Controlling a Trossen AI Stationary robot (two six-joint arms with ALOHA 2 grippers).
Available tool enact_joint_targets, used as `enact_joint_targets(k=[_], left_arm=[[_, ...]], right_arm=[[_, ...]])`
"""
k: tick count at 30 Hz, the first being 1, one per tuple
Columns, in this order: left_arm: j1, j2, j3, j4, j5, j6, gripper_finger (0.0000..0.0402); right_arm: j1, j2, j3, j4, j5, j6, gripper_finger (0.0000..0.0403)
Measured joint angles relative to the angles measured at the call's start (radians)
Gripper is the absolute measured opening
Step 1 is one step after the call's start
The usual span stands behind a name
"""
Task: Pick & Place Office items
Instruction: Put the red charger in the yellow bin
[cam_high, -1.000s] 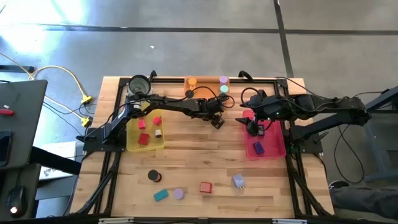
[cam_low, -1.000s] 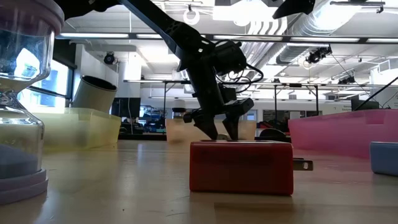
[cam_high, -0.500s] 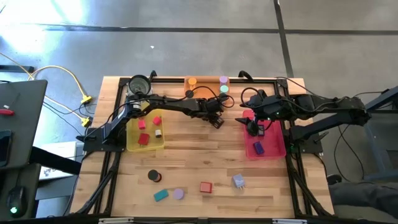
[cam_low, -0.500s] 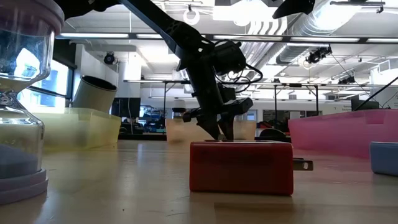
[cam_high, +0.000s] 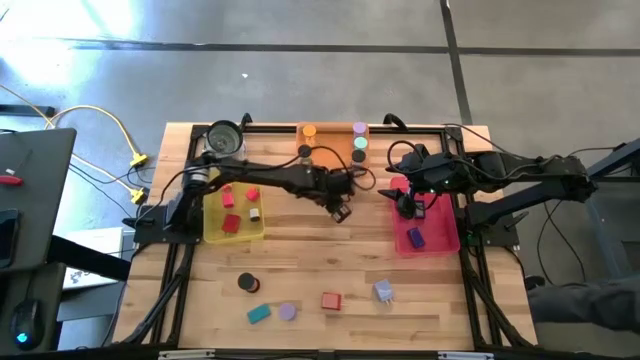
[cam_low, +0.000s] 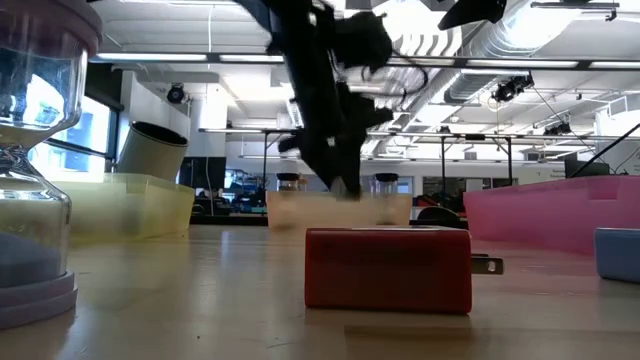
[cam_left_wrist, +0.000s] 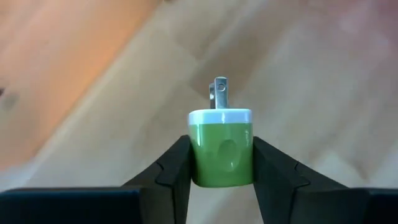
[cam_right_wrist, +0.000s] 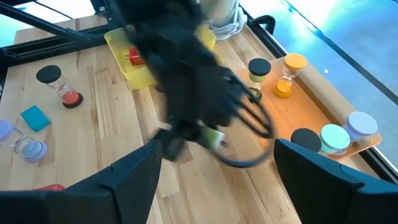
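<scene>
- Left hand (cam_left_wrist: 221, 180): we find its fingers narrowed onto a small green charger block (cam_left_wrist: 221, 146), one finger on each flat side, white face and metal prongs pointing forward beyond the fingertips. We judge this side grip leaves the prongs free and the piece steady for carrying.
- Position: in the high view the left hand (cam_high: 341, 208) hangs above bare counter (cam_high: 330, 250), between the yellow tray (cam_high: 212, 232) on its arm's side and the pink tray (cam_high: 440, 240) beyond it; the orange tray (cam_high: 332, 136) lies just behind it. The low view shows the block lifted off the counter.
- Right hand (cam_right_wrist: 211, 163): fingers spread wide, nothing between them. In the high view it waits over the pink tray (cam_high: 407, 205), presumably clear of the working arm.
- Remaining items: a red block (cam_high: 331, 300), teal block (cam_high: 259, 314), lavender pieces (cam_high: 287, 311) and a black cylinder (cam_high: 247, 284) lie well apart on the counter's near side, away from both hands. Red blocks (cam_high: 231, 223) sit in the yellow tray.
- Judgement: carry stage. We cannot tell which tray the green block is meant for.
</scene>
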Motion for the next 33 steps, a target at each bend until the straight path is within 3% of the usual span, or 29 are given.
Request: enact_joint_targets(k=[5, 11, 13, 16, 21, 25, 29, 33], left_arm=[[-0.085, -0.129, 0.000, -0.179, -0.038, -0.044, 0.0123], [-0.155, -0.268, 0.001, -0.547, -0.183, -0.224, 0.0123], [-0.166, -0.304, 0.001, -0.650, -0.184, -0.301, 0.0123], [-0.178, -0.352, 0.001, -0.732, -0.096, -0.363, 0.0123], [-0.218, -0.439, -0.013, -0.804, -0.054, -0.386, 0.0123], [-0.207, -0.525, -0.092, -0.811, 0.029, -0.416, 0.0123], [-0.186, -0.634, -0.258, -0.778, 0.037, -0.479, 0.0123], [-0.154, -0.748, -0.471, -0.623, 0.056, -0.522, 0.0123]], right_arm=[[0.000, 0.000, 0.000, 0.000, 0.000, 0.000, 0.0300], [0.000, 0.000, 0.000, -0.001, 0.000, -0.018, 0.0300], [0.000, 0.000, 0.000, -0.001, -0.002, -0.027, 0.0300], [0.000, 0.000, 0.000, 0.000, 0.001, -0.043, 0.0300], [0.000, 0.000, 0.000, 0.000, 0.002, -0.052, 0.0300], [0.000, 0.000, 0.000, -0.002, 0.000, -0.052, 0.0300], [0.000, 0.000, 0.000, -0.013, 0.000, -0.052, 0.0300], [0.000, 0.000, 0.000, -0.041, -0.001, -0.047, 0.0300]])
